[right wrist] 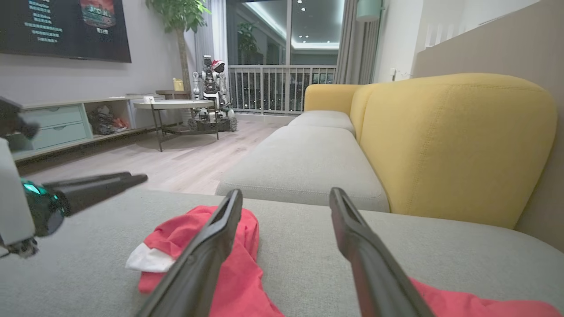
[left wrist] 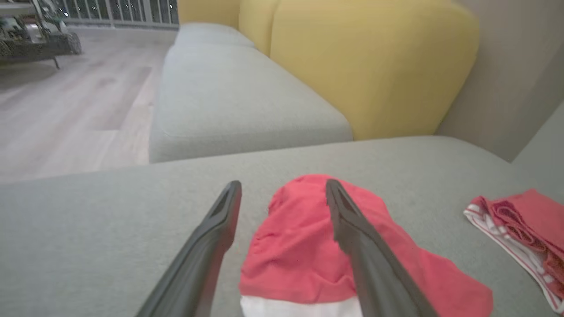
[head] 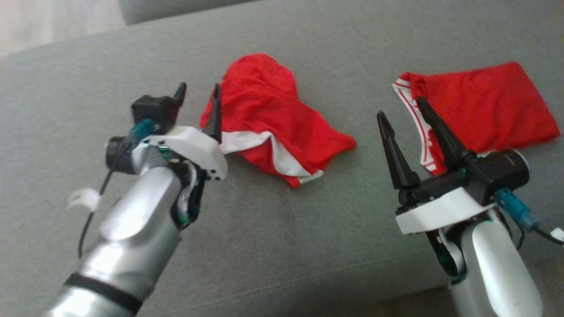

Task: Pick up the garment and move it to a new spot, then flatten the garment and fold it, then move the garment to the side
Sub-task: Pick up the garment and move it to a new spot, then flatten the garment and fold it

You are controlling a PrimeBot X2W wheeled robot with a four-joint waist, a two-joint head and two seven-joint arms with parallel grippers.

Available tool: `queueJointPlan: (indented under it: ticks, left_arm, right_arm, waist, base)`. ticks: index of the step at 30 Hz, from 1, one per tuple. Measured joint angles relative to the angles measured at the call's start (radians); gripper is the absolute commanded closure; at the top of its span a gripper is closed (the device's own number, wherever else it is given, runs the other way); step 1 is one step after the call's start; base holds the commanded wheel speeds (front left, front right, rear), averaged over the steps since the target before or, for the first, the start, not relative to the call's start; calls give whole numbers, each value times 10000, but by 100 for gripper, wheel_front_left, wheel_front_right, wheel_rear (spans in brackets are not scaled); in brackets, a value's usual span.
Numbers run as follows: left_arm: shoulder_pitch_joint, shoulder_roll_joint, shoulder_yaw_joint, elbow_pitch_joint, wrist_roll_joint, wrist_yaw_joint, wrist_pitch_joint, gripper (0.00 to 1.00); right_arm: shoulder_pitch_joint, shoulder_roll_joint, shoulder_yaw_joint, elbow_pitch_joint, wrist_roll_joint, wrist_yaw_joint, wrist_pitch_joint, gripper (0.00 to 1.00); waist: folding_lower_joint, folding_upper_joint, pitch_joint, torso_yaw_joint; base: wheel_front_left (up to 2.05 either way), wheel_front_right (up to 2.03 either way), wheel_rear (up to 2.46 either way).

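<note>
Grey seat cushion: carries both red pieces; its far-left edge runs on a slant, with pale floor beyond it.
Open room, left: bare fabric spreads from the left arm out to that slanted edge.
Left gripper: jaws apart with nothing between them. The inner finger's tip stands at the garment's left edge and the outer finger is over bare cushion. Whether the inner finger touches the cloth cannot be told.
Garment: red mesh, crumpled into a mound near the middle of the cushion. A white band shows along its near side, and a red tail runs out to the right.
Open room, near: a wide bare strip lies between the garment and the cushion's front edge.
Gap: bare cushion separates the garment's tail from the second red piece.
Right gripper: jaws apart and empty, above that gap. In the head view its right finger crosses the second piece's striped edge.
Second red piece: lies flat with a red-and-white striped band on its left edge, well apart from the garment. Its right corner is close to the frame edge.
Yellow backrest: in the left wrist view it rises beyond the cushion's far side.
</note>
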Motion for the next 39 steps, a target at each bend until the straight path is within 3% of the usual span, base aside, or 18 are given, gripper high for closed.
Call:
queueJointPlan:
  ticks: [8, 14, 17, 23, 29, 39]
  left_arm:
    - [3337, 1221, 1298, -3035, 1480, 77, -2, 0]
    - [5969, 1273, 2219, -4567, 2337, -2, -2, 0]
    - [6673, 1014, 2740, -4913, 2619, -107, -2, 0]
    - [6990, 449, 3365, -4867, 3030, -368, -2, 0]
    - [6816, 276, 3724, -3760, 3486, -497, -2, 0]
    - [4891, -217, 3728, -2019, 3331, -1352, 8, 0]
  right_arm:
    - [1323, 13, -736, 673, -115, 0, -13, 0]
    - [2195, 40, -1072, 805, 36, 0, -150, 0]
    - [2406, 54, -1074, 836, 111, 0, -182, 0]
    - [2393, 56, -926, 834, 192, 0, -178, 0]
    - [2360, 56, -663, 767, 190, 0, -163, 0]
    - [1787, 54, -380, 378, 190, 0, -130, 0]
  waist:
    - [0, 0, -964, 931]
    - [0, 0, -1584, 1500]
    - [0, 0, -1755, 1666]
    - [0, 0, -1802, 1634]
    - [0, 0, -1610, 1307]
    - [0, 0, -611, 519]
  base:
    - [0, 0, 0]
    - [0, 0, 0]
    - [0, 0, 0]
    - [0, 0, 0]
    - [0, 0, 0]
    - [0, 0, 0]
